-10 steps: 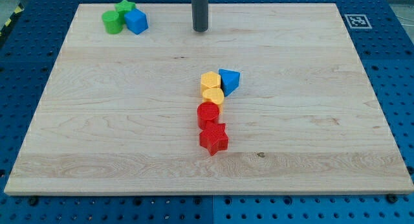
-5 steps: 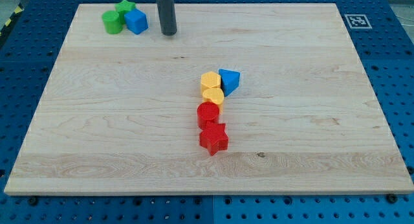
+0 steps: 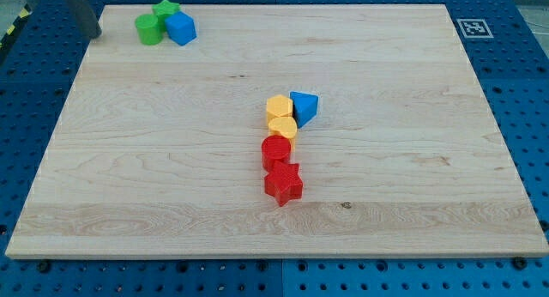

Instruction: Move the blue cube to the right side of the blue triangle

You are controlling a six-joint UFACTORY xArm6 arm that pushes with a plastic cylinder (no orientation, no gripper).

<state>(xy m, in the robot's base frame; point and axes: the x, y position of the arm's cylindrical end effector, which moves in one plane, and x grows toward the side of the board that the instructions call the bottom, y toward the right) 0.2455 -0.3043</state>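
The blue cube (image 3: 181, 27) sits near the board's top left corner, touching a green star (image 3: 165, 9) and a green cylinder (image 3: 149, 28). The blue triangle (image 3: 304, 106) lies near the board's middle, touching a yellow block. My tip (image 3: 89, 33) is at the view's top left, just off the board's left edge, to the left of the green cylinder and the blue cube.
A column of blocks runs down from the blue triangle: a yellow hexagon (image 3: 278, 107), a yellow heart-like block (image 3: 282, 127), a red cylinder (image 3: 276, 151) and a red star (image 3: 283, 184). A marker tag (image 3: 472, 27) sits at the top right.
My tip has swept left along the top of the board, from right of the blue cube to beyond the green cylinder. No block has moved.
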